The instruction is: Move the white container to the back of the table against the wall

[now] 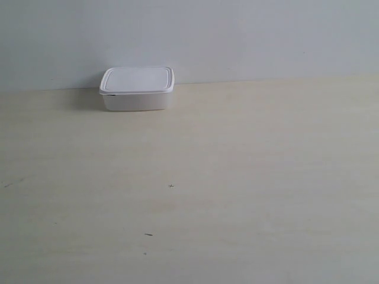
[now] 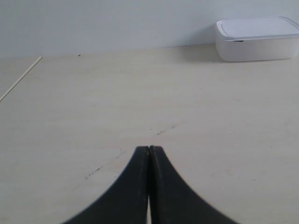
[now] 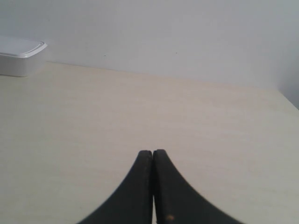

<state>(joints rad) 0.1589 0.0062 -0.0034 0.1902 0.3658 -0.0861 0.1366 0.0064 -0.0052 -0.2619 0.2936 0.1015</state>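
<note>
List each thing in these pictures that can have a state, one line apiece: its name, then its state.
container: upright, lid on, at the back of the table by the wall; nothing grips it.
left gripper: shut, empty, away from the container.
right gripper: shut, empty, away from the container.

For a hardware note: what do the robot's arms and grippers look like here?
The left gripper shows only two matte black fingers, narrow at the tips and flaring in smooth curves toward the base. The right gripper looks the same, plus a small brownish spot near one finger's base. No cables, labels or arm links are in view.
</note>
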